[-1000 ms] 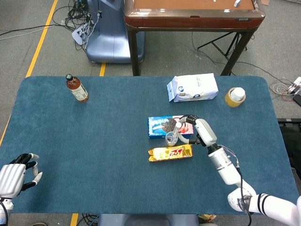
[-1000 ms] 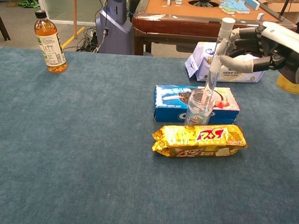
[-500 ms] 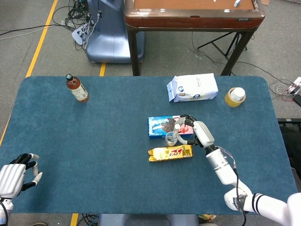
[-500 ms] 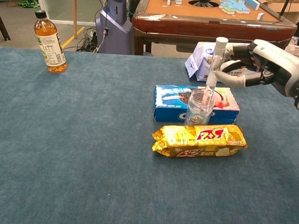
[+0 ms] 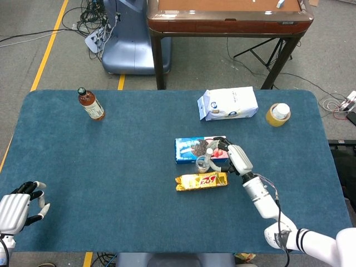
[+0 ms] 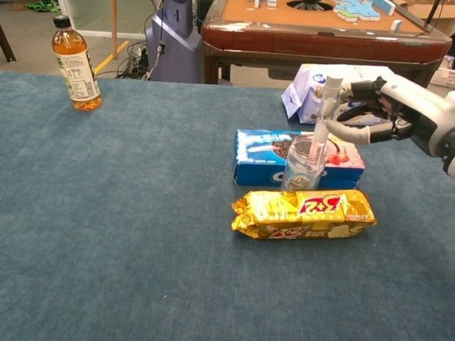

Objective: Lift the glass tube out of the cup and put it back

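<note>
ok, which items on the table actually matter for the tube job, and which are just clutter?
In play:
glass tube, standing in the cup
cup
right hand, fingers on the tube

Clutter:
blue cookie box
yellow snack pack
tea bottle
white bag
yellow tape roll with a white item in it
left hand, idle at the table's near corner

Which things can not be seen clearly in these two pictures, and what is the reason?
- Bottom end of the glass tube: chest view, blurred behind the cup wall; whether it touches the cup floor is unclear.
- Tube in the head view: too small, partly covered by the right robot hand.
- Left robot hand: head view only, at the frame corner; absent from the chest view.
- Right arm: cut off by the right edge of the chest view.
</note>
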Tool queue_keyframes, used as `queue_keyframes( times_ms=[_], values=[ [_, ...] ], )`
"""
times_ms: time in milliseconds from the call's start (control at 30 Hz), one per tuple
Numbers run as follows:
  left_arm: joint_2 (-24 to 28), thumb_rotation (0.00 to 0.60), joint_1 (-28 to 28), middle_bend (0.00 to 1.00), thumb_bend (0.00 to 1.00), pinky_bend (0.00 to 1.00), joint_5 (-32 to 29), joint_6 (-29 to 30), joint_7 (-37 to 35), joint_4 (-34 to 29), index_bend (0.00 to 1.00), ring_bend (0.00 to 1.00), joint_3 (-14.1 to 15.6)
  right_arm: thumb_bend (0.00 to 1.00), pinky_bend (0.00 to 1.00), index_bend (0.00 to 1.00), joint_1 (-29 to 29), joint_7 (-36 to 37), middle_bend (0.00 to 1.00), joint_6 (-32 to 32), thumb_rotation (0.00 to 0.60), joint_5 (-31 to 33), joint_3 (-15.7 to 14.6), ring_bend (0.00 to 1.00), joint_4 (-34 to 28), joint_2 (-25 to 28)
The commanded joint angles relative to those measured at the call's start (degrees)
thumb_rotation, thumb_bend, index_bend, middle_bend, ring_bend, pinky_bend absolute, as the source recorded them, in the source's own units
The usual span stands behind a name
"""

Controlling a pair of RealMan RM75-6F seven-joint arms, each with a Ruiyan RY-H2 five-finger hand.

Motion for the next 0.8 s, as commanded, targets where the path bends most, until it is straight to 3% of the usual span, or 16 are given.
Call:
queue_keyframes(
  times_ms=[33,167,367,800],
  values=[
    [0.01,0.600,0.01,0.35,0.33,0.41,-0.04,-0.02,0.03,-0.02,0.37,0.25,-0.01,0.51,0.22,0.62,-0.02,-0.17,0.34,-0.23,0.600,-0.07,-0.22,0.16,0.26,-0.11],
    [-0.06,0.600,0.03,0.35,0.33,0.41,0.00,-0.01,0.09,0.05,0.37,0.25,0.02,0.45,0.22,0.62,-0.02,-0.45,0.34,-0.61,0.600,-0.18,-0.56,0.15,0.78,-0.31],
    [-0.03,0.600,0.00,0.35,0.33,0.41,-0.04,-0.09,0.20,-0.04,0.37,0.25,0.00,0.29,0.22,0.62,0.17,-0.14,0.32,-0.62,0.600,-0.55,-0.50,0.14,0.85,-0.39],
    [-0.13,0.600,-0.05,0.35,0.33,0.41,-0.07,-0.27,0.52,-0.03,0.37,0.25,0.01,0.08,0.22,0.52,-0.06,-0.55,0.32,1.49,0.600,-1.51,0.22,0.13,-2.21,1.52]
  ],
)
